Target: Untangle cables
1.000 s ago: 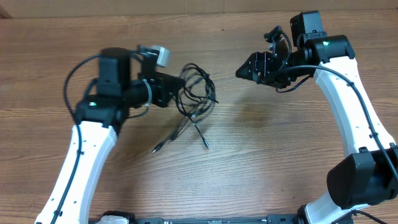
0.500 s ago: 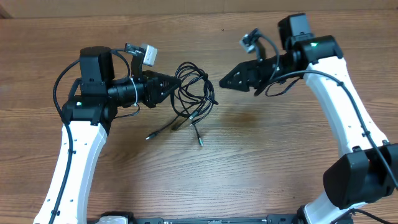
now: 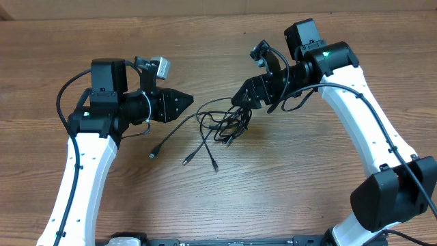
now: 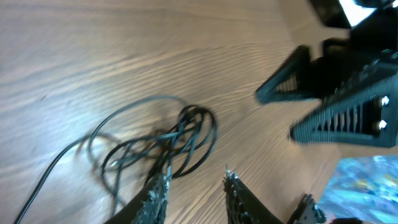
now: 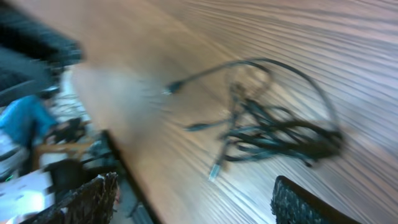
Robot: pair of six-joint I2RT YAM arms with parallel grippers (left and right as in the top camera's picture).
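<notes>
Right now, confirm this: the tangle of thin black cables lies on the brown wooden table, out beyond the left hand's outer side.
Wrong in one respect. The tangle of thin black cables lies on the brown wooden table, but between the left hand and the right hand; the overhead view shows it.

Wood-grain table, brown, matte; paler tan strip along far edge; soft, even light.

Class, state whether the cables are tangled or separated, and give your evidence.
Tangled: the cables overlap in one knot of loops; only plug ends trail free.
</notes>
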